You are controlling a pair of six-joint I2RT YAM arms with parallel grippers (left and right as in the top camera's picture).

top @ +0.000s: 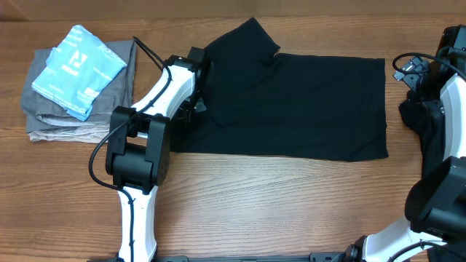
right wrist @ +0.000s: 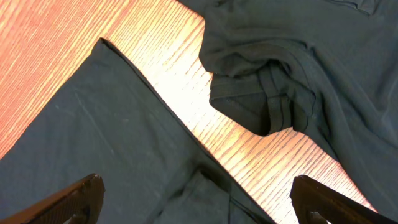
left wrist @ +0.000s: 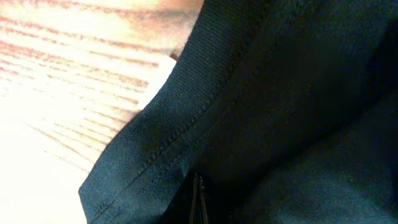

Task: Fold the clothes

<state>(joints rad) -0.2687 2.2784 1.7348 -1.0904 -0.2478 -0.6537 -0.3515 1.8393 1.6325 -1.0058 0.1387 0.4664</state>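
The wooden tabletop (top: 277,211) carries a black shirt (top: 306,102) spread wide and flat across its middle, one short sleeve poking out at the far left corner. It looks light, limp and thin. It will sag and drag when lifted, and it will crease wherever it is pinched. The stitched hem and the corners are probably the best places to take hold, since the doubled cloth there gives the fingers something to bite.

Near the right end of the shirt lies a crumpled black garment (right wrist: 267,87), bunched around its ribbed collar, with bare wood between the two. At the far left of the tabletop sit folded grey clothes (top: 51,120) with a light-blue plastic packet (top: 80,69) on top, well apart from the shirt.

The left end effector (top: 195,102) is at the shirt's left edge. The overhead view places it but hides its jaws. The left wrist view shows the fingers pressed tight together, with the hem gathering into them, so it appears to pinch the shirt. The right end effector (right wrist: 196,186) gapes wide and holds nothing. Only its own wrist view shows this, and only that view shows the crumpled garment clearly.
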